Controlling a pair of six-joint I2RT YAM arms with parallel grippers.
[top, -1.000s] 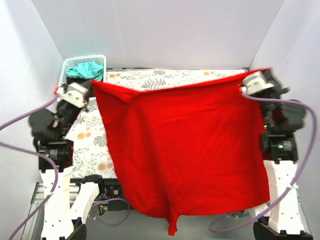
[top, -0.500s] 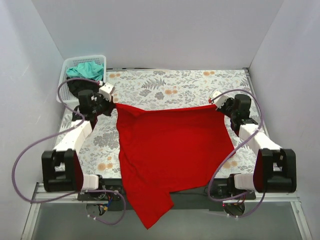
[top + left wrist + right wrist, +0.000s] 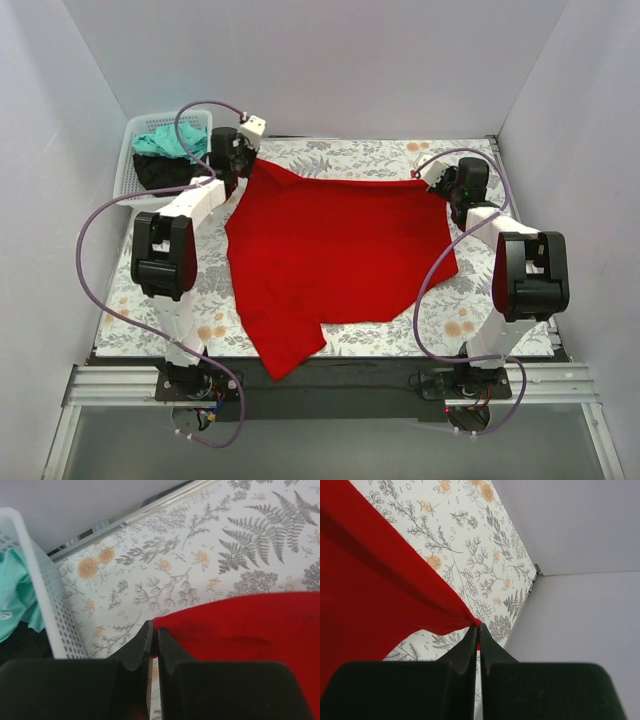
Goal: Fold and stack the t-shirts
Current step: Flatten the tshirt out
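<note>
Top external shows left gripper (image 3: 245, 164) and right gripper (image 3: 430, 186) clamping red t-shirt (image 3: 335, 255), basket (image 3: 168, 116) nearby.

Reaches with the left arm (image 3: 190, 205) up the left side of the desk toward the far left corner, with the forearm angled inward. Pinches the left tool (image 3: 152, 630) on the edge of the red t-shirt (image 3: 260, 640), with jaws nearly touching. Extends the right arm (image 3: 487, 222) up the right side toward the far right corner, with the wrist turned inward. Clamps the right tool (image 3: 476, 629) on another corner of the same cloth, with jaws pressed together.
</note>
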